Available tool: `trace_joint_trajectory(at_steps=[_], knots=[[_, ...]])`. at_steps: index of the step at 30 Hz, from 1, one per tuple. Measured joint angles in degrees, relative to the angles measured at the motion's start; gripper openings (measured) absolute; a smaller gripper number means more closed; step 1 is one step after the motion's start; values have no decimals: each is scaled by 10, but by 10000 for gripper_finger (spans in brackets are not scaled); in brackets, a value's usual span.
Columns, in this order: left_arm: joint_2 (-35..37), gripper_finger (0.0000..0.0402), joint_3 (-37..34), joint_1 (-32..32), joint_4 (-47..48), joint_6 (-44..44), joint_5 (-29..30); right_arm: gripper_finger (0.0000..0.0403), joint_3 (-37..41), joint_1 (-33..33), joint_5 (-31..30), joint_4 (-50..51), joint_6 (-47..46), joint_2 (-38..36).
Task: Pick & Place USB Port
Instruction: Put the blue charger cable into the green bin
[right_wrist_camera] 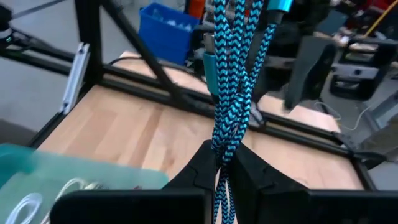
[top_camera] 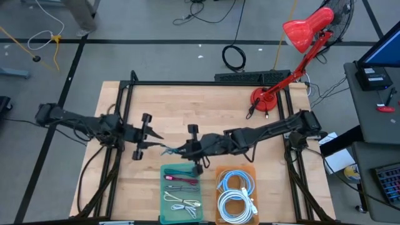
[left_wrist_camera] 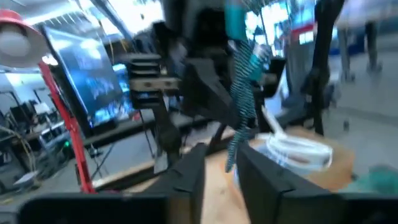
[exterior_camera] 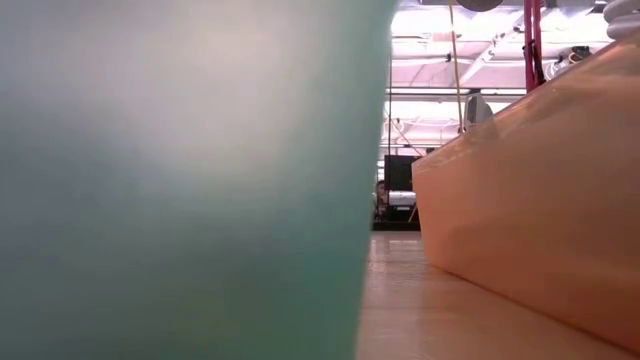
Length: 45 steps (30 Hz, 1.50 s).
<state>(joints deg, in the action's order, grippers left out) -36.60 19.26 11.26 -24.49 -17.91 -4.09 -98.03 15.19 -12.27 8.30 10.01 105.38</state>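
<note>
Between both arms, the right hand pinches the braided cable (left hand spread nearby).

red desk lamp, coiled black cable

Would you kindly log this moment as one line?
right gripper: shut on blue braided cable | left gripper: open beside cable | green tray, orange tray: holding cables

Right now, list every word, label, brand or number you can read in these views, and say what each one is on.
None can be read.
The monitor in the left wrist view shows only a blurred blue glow.
The teal bin, the orange bin and the blue braided cable held in the right gripper carry no visible print.
</note>
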Motion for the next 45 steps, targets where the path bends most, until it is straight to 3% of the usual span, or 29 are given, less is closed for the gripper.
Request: trace_joint_trajectory(at_steps=[7,14,27,40,42,45], knots=[[-85,192,90,32,33,-30,76,13,0,-26,3,-25,8,0],[-95,214,100,31,33,-25,94,12,18,-32,2,-36,23,0],[-95,142,100,31,34,-4,97,12,18,-59,6,-75,31,0],[-95,127,100,25,25,15,108,12,17,-74,34,-101,27,21],[-95,108,100,22,25,22,118,13,17,-74,34,-99,29,21],[-95,46,100,22,32,31,135,38,17,-74,32,-90,43,21]])
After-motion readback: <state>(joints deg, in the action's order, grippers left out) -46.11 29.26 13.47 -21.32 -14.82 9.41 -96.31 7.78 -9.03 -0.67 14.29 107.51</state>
